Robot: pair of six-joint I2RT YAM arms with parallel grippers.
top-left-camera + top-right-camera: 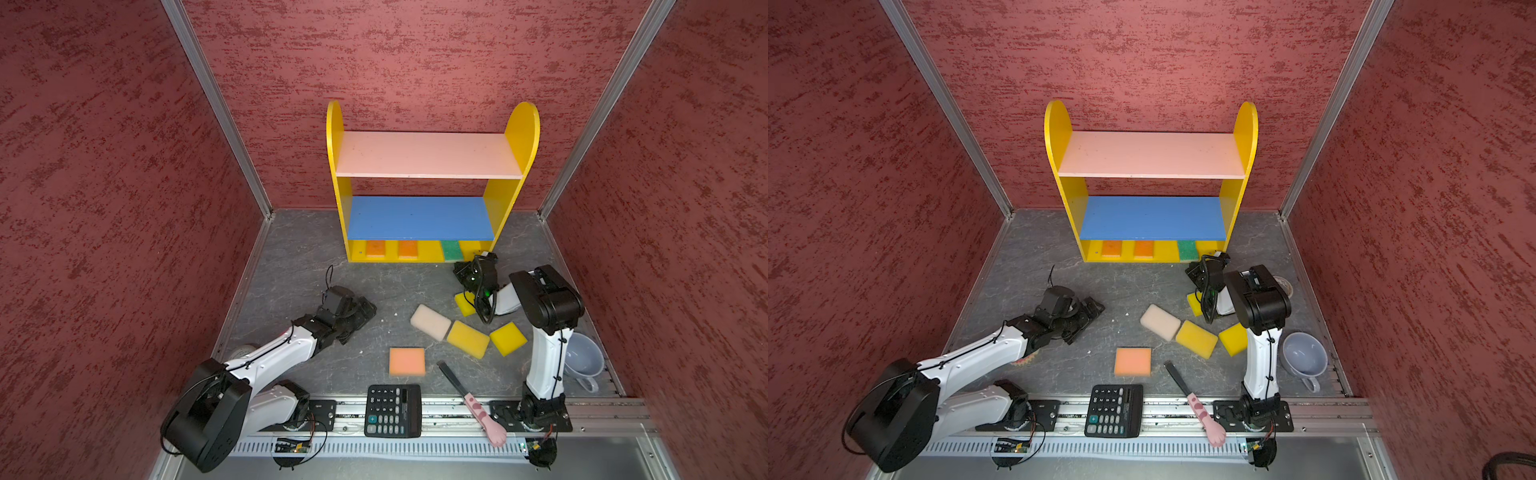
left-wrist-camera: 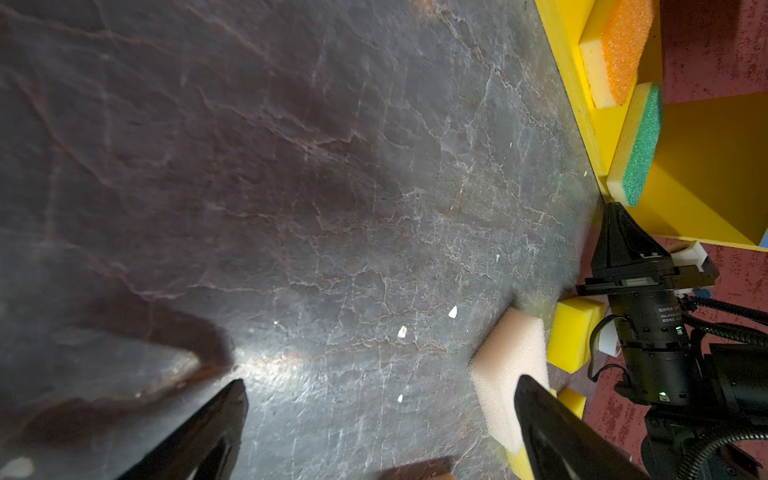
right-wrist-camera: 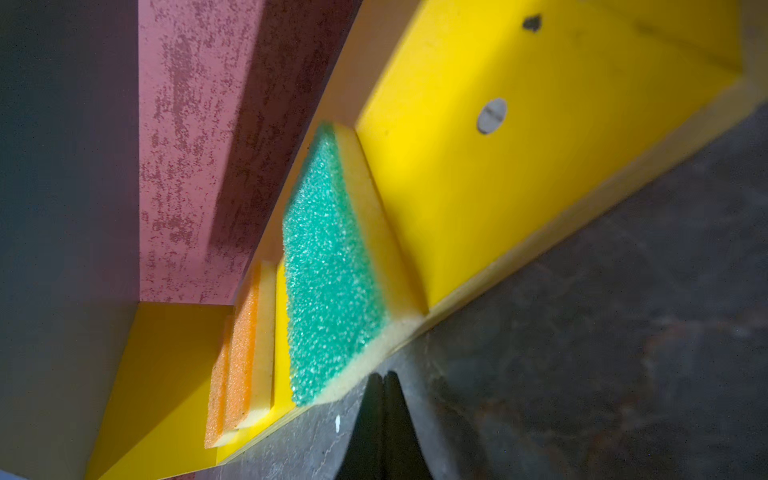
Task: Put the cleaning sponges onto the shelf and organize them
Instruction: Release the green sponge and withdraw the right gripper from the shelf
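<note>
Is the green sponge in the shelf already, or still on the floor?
In the shelf. The green sponge lies flat on its yellow bottom board, beside an orange sponge.

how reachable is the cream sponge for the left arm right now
Probably yes: the left tool is open, and the cream sponge lies on bare table just ahead, with nothing between them. A yellow sponge sits at its far side only.

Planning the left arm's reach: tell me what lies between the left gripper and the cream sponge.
Only bare tabletop with a few white crumbs, between left gripper and cream sponge; both top views show it.
</note>
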